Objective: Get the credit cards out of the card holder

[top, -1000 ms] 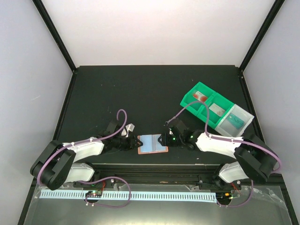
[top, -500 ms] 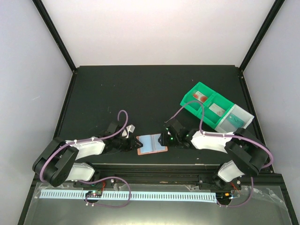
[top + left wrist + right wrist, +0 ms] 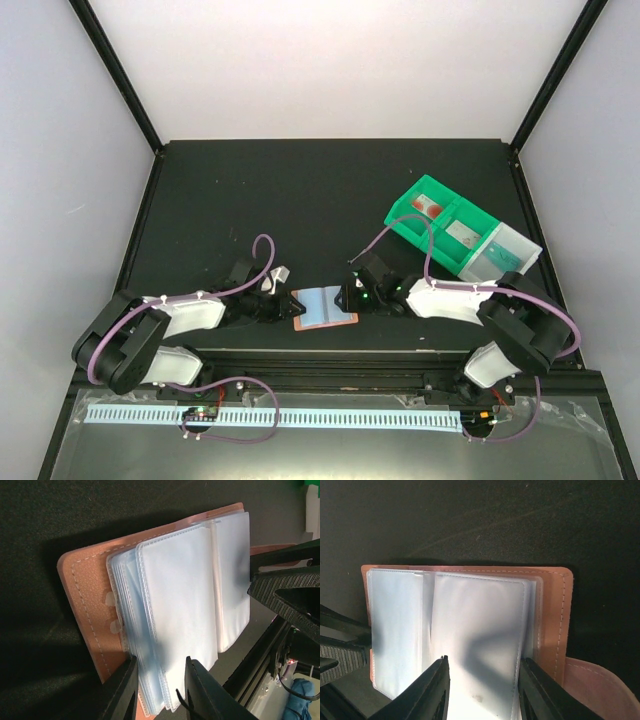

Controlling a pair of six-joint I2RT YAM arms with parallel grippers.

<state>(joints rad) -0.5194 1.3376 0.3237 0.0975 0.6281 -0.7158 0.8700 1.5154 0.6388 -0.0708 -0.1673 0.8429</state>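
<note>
Card holder point(image 3: 325, 308): salmon-pink, leather-like and stitched along its rim, it lies open and flat, with a fan of cloudy clear sleeves point(image 3: 180, 600) spread over its inner face. Whether any sleeve carries a card I cannot tell. Snap tab point(image 3: 592, 685): a pink flap at the lower right of the right wrist view. In the top view the holder sits low and centre on the black tabletop point(image 3: 300, 190), between my two pincers. My left gripper point(image 3: 285, 305) meets its left edge and my right gripper point(image 3: 350, 298) meets its right edge. Each pair of fingers stands partly apart, astride the near end of the sleeve stack; whether either pair pinches a sleeve I cannot tell. Just below the holder runs the front rail point(image 3: 330, 355) of the table, and above it the dark tabletop reaches to the back wall. Green bin point(image 3: 440, 225): at right centre of the frame, well apart from the holder.
</note>
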